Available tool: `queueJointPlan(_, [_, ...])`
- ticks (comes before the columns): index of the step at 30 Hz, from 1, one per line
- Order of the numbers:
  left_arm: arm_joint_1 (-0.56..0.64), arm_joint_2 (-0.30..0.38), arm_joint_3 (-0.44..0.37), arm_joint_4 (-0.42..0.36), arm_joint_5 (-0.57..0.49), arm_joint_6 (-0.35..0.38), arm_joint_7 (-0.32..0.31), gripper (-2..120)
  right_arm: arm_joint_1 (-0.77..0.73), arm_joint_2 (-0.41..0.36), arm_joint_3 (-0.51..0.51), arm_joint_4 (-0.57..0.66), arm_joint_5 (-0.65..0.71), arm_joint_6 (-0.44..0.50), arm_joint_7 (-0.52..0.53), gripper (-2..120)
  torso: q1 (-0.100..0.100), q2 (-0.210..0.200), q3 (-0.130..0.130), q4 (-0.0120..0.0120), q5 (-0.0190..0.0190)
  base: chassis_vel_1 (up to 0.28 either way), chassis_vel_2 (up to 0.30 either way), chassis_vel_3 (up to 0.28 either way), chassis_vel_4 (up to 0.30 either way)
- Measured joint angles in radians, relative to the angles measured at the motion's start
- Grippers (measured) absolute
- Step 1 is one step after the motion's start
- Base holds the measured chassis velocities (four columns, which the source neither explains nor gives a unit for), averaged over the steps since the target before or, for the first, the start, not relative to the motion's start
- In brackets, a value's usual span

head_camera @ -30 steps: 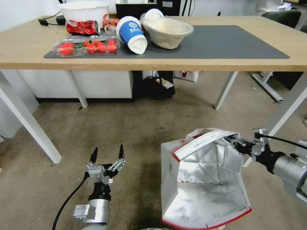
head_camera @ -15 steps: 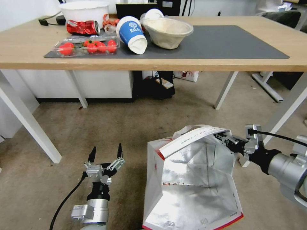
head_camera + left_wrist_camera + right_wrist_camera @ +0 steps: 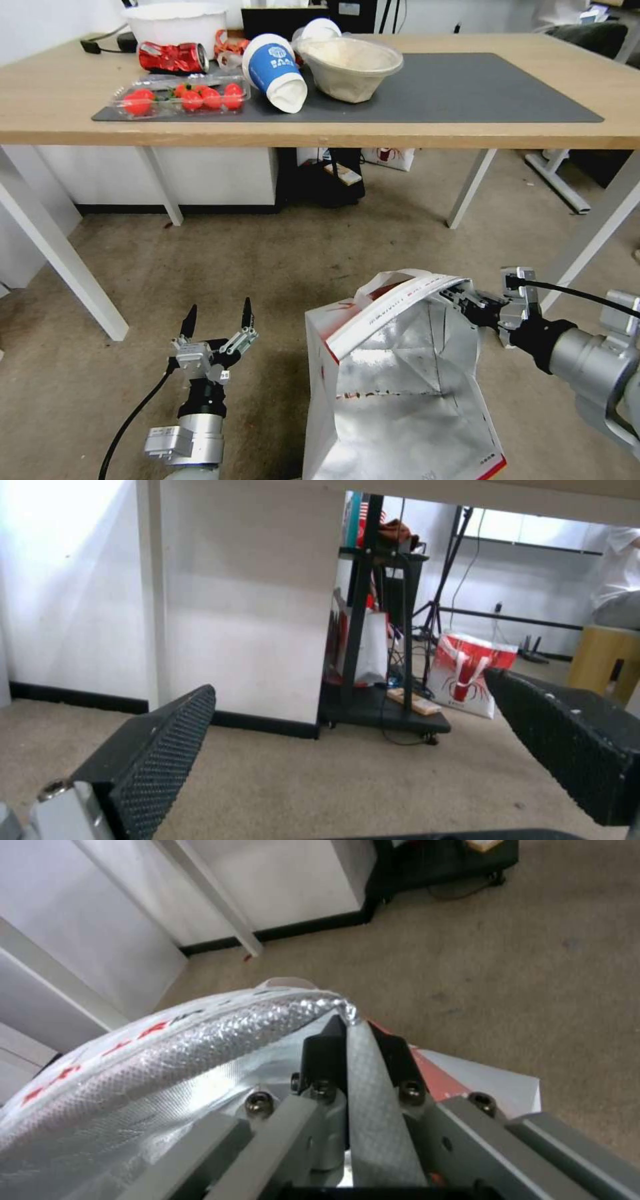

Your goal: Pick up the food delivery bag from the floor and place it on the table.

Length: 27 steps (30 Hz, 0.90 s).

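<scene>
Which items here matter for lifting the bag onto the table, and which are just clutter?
Job: food delivery bag, right gripper clamped on its rim, table, floor.

Clutter: tomato tray, blue cup, crushed can, paper bowl; open left gripper idle.

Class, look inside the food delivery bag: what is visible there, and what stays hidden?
Inside the food delivery bag, pinched at its rim by the right gripper, only creased silver foil lining shows, with no contents visible. Its lowest part is cut off.

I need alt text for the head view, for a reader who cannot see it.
The right gripper pinches the rim of the food delivery bag, open above the floor. The left gripper hovers open beside it; the table stands behind.
</scene>
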Motion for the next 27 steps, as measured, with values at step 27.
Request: queueJointPlan(27, [0.016,0.011,0.006,-0.041,-0.012,-0.008,0.028,100,-0.043,0.064,-0.053,0.016,-0.091,-0.007,-0.003,0,0.002,0.043,0.040,0.0000,0.0001,0.000,0.000,0.000,0.000])
